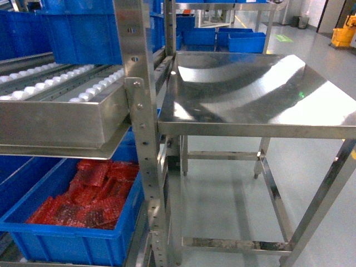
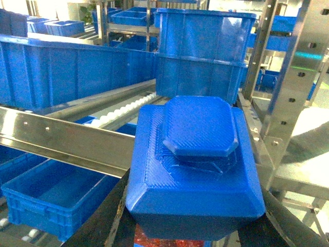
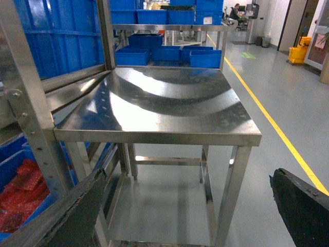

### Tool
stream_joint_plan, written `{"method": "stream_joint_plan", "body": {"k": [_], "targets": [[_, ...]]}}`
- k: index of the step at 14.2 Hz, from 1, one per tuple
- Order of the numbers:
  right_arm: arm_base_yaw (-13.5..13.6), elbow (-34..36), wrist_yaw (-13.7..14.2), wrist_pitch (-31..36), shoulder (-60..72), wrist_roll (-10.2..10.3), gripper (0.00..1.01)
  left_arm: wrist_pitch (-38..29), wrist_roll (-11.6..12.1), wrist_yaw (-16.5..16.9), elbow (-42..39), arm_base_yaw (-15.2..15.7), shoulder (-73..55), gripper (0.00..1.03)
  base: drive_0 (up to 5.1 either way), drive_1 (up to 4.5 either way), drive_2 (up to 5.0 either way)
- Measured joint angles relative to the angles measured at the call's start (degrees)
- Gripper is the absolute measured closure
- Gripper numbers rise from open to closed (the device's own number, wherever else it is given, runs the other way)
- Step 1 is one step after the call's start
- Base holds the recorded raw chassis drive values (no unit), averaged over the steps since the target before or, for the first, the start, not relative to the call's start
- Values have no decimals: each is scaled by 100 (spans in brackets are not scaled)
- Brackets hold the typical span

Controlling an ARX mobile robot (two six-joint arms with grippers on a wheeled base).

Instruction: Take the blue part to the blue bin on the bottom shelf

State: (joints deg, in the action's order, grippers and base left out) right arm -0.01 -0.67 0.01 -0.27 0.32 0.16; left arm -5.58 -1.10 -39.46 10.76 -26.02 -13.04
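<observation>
The blue part, a chunky bevelled block with a raised octagonal top, fills the left wrist view. My left gripper is shut on it, one black finger on each side. Red shows just beneath the part. An empty blue bin stands lower left on the bottom shelf, whose pale rollers show under it. In the head view another blue bin on the low tier holds red bubble-wrapped pieces. My right gripper hangs open over the floor with nothing between its fingers. Neither gripper shows in the head view.
A steel rail and the roller tier above the low bins carry large blue crates. A perforated rack post divides the rack from the small steel table. Grey floor and a yellow line lie to the right.
</observation>
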Motion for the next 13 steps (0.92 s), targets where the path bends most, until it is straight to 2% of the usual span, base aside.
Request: {"method": "stream_joint_plan", "body": {"k": [13], "targets": [[0, 0, 0, 7, 0, 0, 3, 7, 0, 2, 0, 2, -4, 60, -501, 238, 238]]}}
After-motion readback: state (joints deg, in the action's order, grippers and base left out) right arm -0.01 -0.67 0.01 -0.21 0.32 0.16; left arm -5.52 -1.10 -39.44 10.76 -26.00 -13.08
